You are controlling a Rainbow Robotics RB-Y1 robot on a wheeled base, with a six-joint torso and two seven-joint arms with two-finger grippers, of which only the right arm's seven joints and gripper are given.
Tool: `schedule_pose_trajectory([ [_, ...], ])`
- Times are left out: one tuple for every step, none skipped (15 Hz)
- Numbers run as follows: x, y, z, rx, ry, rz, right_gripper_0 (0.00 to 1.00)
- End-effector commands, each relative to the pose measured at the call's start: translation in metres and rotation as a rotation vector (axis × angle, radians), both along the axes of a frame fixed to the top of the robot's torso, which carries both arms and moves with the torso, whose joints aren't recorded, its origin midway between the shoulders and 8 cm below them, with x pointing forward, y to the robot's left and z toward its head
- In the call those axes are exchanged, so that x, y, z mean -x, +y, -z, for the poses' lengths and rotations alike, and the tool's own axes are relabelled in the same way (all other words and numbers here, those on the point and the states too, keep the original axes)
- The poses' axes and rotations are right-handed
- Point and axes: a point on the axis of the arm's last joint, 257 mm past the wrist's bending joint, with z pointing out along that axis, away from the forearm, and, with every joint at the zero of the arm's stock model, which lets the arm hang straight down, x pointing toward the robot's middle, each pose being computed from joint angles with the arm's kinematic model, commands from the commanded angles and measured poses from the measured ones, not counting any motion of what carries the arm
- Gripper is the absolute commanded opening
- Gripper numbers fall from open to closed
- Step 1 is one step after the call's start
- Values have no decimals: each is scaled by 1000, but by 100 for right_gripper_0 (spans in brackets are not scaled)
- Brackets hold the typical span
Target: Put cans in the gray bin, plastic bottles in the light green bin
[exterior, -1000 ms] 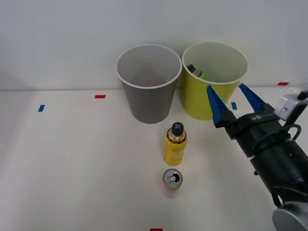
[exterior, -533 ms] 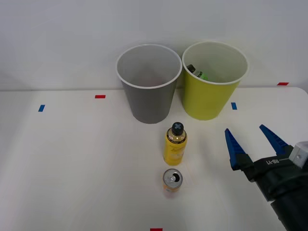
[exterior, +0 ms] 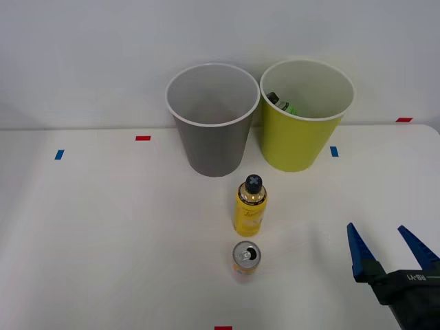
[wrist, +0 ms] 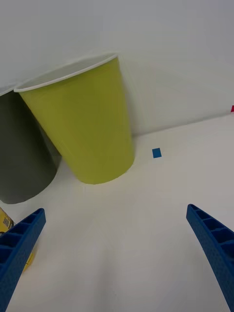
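On the bench (exterior: 103, 227), the gray bin (exterior: 212, 130) stands leftmost with the light green bin (exterior: 302, 130) touching beside it, a green bottle (exterior: 280, 103) inside. Before them wait the yellow bottle (exterior: 250, 205) and a can (exterior: 245, 259). Well right, the right gripper (exterior: 393, 246) hangs with jaws released, holding nothing, likely ready for another pick.

front cam overhead, wrist cam low, both w/ light green bin (exterior: 302, 141) (wrist: 87, 126)

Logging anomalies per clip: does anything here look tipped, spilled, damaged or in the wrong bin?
Nothing stands out. The yellow bottle and the can stand upright on the table, apart from each other. A green bottle leans inside the light green bin, where it belongs. The right hand is open and empty.
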Motion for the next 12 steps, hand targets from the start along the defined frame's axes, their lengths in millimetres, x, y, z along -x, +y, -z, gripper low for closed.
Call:
schedule_pose_trajectory([
  [14, -25, 28, -90, -67, 48, 100],
  [18, -31, 35, -104, -92, 46, 100],
  [23, -31, 41, -107, -98, 31, 100],
  [26, -30, 44, -142, -88, 15, 100],
  [28, -30, 44, -165, -82, 5, 100],
  [33, -30, 47, -208, -65, -8, 100],
  [40, -29, 51, -259, -55, -13, 100],
  [46, -28, 54, -288, -62, -16, 100],
  [54, -25, 60, -302, -75, -23, 100],
  [60, -23, 65, -291, -75, -35, 100],
  [64, -20, 65, -264, -80, -46, 100],
  [67, -18, 63, -241, -90, -55, 100],
])
